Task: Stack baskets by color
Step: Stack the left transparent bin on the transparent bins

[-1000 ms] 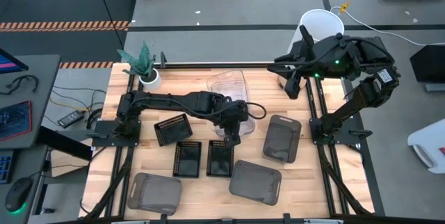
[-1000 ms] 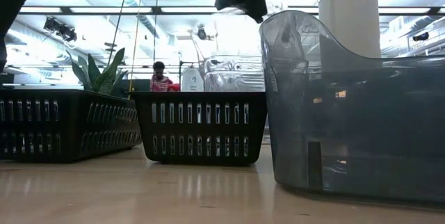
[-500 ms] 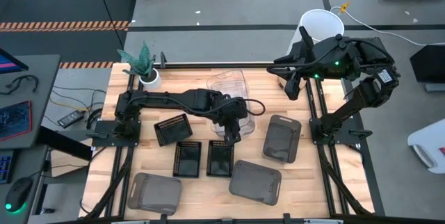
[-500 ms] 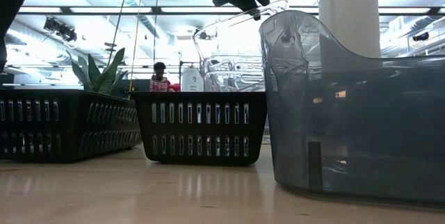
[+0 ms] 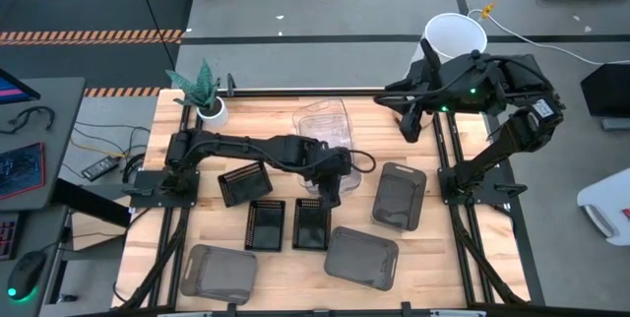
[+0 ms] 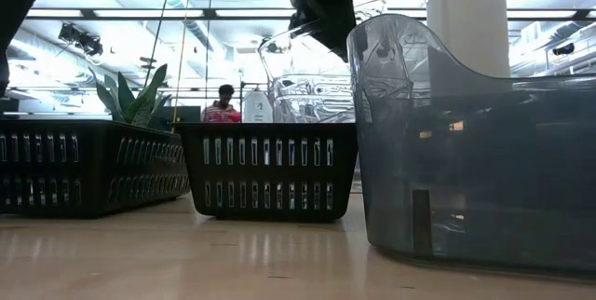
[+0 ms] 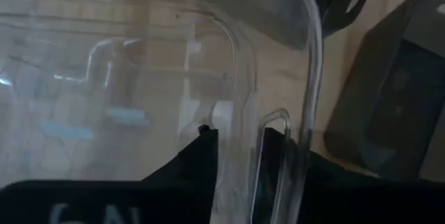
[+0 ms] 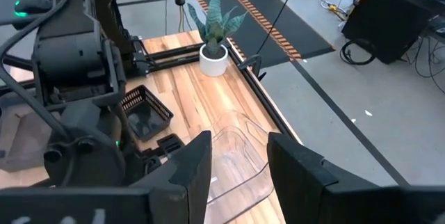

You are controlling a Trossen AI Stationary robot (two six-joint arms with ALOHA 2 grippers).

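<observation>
- You're in a robotics lab or workshop, not a home.
- Wooden table point(image 5: 285, 258) sits on a grey concrete floor with orange-black hazard tape point(image 5: 94, 35) and loose cables point(image 5: 536, 31).
- Both arms bolt to metal frame rails point(image 5: 472, 248) along the table sides.
- A desk point(image 5: 34, 140) beside you holds a mouse point(image 5: 25, 276), part of a keyboard point(image 5: 100, 168) and part of a screen.
- Low view shows a big open hall: ceiling light strips point(image 6: 112, 13), rigging, a person point(image 6: 222, 106) far back.
- Black equipment cases point(image 8: 389, 12) stand on the floor.
</observation>
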